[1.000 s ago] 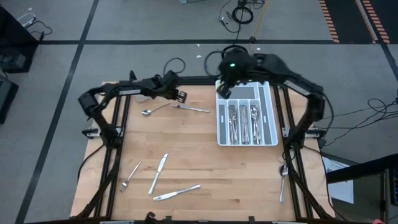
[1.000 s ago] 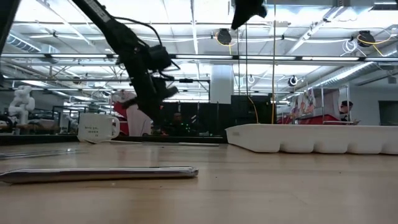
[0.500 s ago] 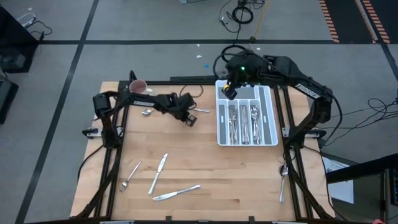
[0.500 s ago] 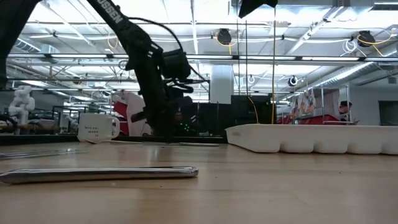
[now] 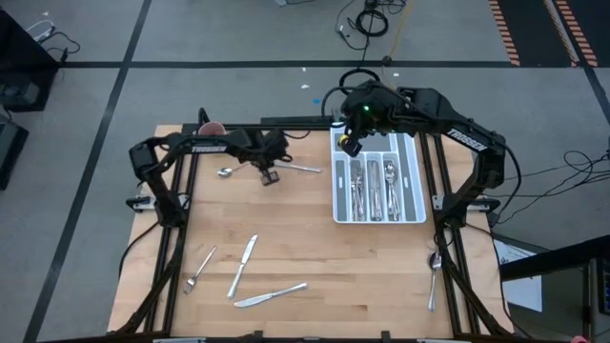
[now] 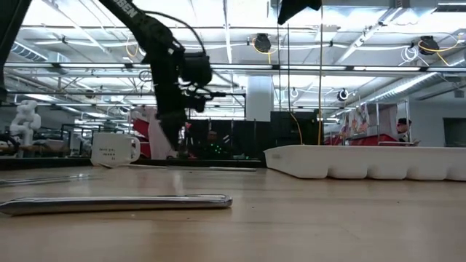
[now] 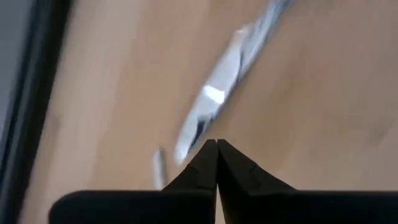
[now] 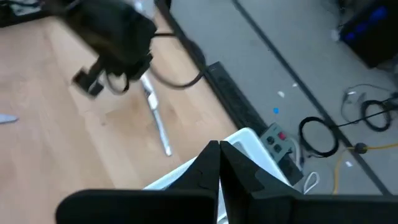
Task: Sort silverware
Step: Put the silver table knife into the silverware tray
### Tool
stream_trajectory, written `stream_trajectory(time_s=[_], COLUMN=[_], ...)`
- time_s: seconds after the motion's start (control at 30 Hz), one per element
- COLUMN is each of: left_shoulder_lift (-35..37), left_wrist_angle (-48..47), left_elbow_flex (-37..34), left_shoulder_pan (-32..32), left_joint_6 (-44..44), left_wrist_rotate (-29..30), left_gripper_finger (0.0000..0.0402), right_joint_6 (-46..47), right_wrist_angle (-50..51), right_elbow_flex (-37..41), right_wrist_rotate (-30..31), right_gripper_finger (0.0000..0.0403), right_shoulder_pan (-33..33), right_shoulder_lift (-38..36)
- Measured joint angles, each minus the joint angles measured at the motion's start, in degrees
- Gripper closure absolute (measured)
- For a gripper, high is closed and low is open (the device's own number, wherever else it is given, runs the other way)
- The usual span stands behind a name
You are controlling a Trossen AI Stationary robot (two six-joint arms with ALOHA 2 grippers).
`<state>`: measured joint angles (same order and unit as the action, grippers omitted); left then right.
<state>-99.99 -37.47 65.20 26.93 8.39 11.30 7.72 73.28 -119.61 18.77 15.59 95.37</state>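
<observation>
Silverware lies scattered across the wooden counter [image 5: 305, 238] that we work over. Starting at the left, near the front edge, we see a fork [image 5: 199, 270], then a knife [image 5: 242, 266] beside it, and a second knife [image 5: 271, 295] lying across just in front of that one. Farther back on the left, a spoon [image 5: 227, 171] rests near the far edge, with a mug [image 5: 211, 129] at the far left corner.

Our left gripper [image 5: 270, 177] hangs over the back of the counter, just right of the spoon; its fingers are pressed together and carry nothing. A knife [image 5: 297, 168] lies on the wood right beside it, its handle toward the tray, and the left wrist view shows that knife [image 7: 214, 106] just past the closed fingertips.

Moving right, a white tray [image 5: 377, 176] with long compartments sits at the back right of the counter, and sorted silverware [image 5: 374, 187] fills its middle slots. Our right gripper [image 5: 350, 146] hovers over the tray's far left corner, also closed and empty.

At the far right, one more spoon [image 5: 434, 274] lies along the counter's right edge, well apart from the rest.
</observation>
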Motion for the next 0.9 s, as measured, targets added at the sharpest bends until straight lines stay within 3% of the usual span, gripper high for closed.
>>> stream_trajectory(time_s=[0.17, 0.37, 0.63, 0.9], left_shoulder_lift=[0.86, 0.69, -1.2, -1.48], left_wrist_angle=[-3.85, -3.01, -0.5, -0.52], left_elbow_flex=[1.45, 2.48, 2.5, 2.5], left_shoulder_pan=[2.91, 5.07, 6.15, 6.87], left_joint_6=[14.89, 26.68, 31.83, 37.42], left_wrist_rotate=[-4.03, -5.89, -8.89, -13.24], left_gripper_finger=[0.0361, 0.0281, 0.0173, 0.0151], right_joint_6=[-1.21, -1.35, -3.06, -5.22], right_wrist_angle=[1.5, 3.22, 3.49, 3.36], right_elbow_flex=[0.0, 0.0, 0.0, 0.0], right_wrist_rotate=[-2.64, -2.63, -2.61, -2.58], right_gripper_finger=[0.0403, 0.0403, 0.0403, 0.0403], right_shoulder_pan=[0.02, 0.02, 0.03, 0.04], right_shoulder_lift=[0.02, 0.0, 0.0, 0.0])
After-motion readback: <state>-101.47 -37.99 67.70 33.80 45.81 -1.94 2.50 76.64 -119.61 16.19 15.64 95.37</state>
